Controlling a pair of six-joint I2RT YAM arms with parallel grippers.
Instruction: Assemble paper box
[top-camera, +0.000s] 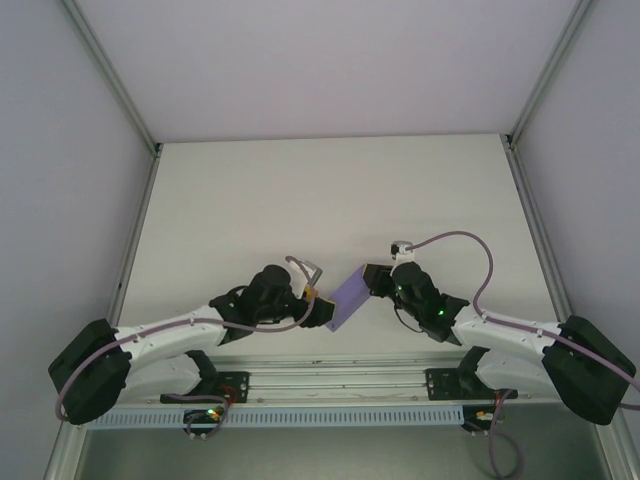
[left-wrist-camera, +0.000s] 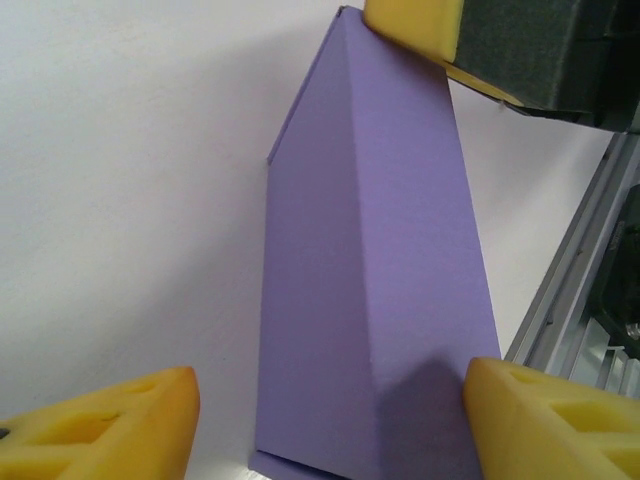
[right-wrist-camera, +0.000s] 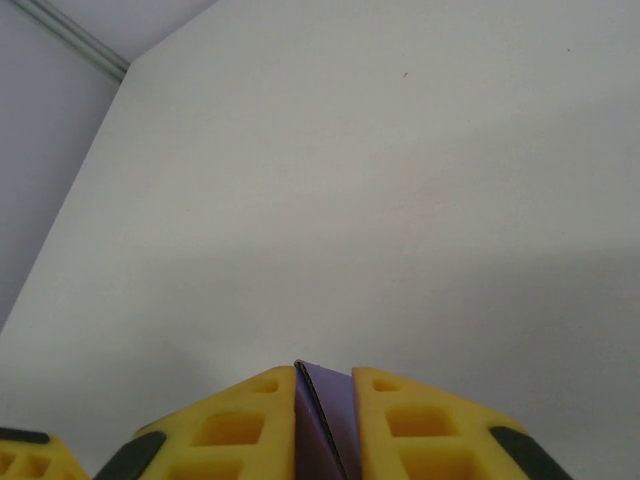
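Note:
The paper box (top-camera: 348, 298), a lilac-purple folded card sleeve, lies tilted between the two arms near the table's front edge. My right gripper (top-camera: 375, 282) is shut on its far end; in the right wrist view the yellow pads of my right gripper (right-wrist-camera: 325, 380) pinch a flattened purple edge of the box (right-wrist-camera: 335, 425). My left gripper (top-camera: 318, 300) is open around the near end. In the left wrist view the box (left-wrist-camera: 370, 280) runs up the middle of my left gripper (left-wrist-camera: 330, 430). The right pad (left-wrist-camera: 550, 425) touches its side and the left pad (left-wrist-camera: 110, 430) stands apart from it.
The white table (top-camera: 320, 200) stretches away behind the box. An aluminium rail (top-camera: 340, 380) runs along the near edge and also shows beside the box as a rail (left-wrist-camera: 575, 300). Enclosure posts (top-camera: 110, 70) stand at the back corners.

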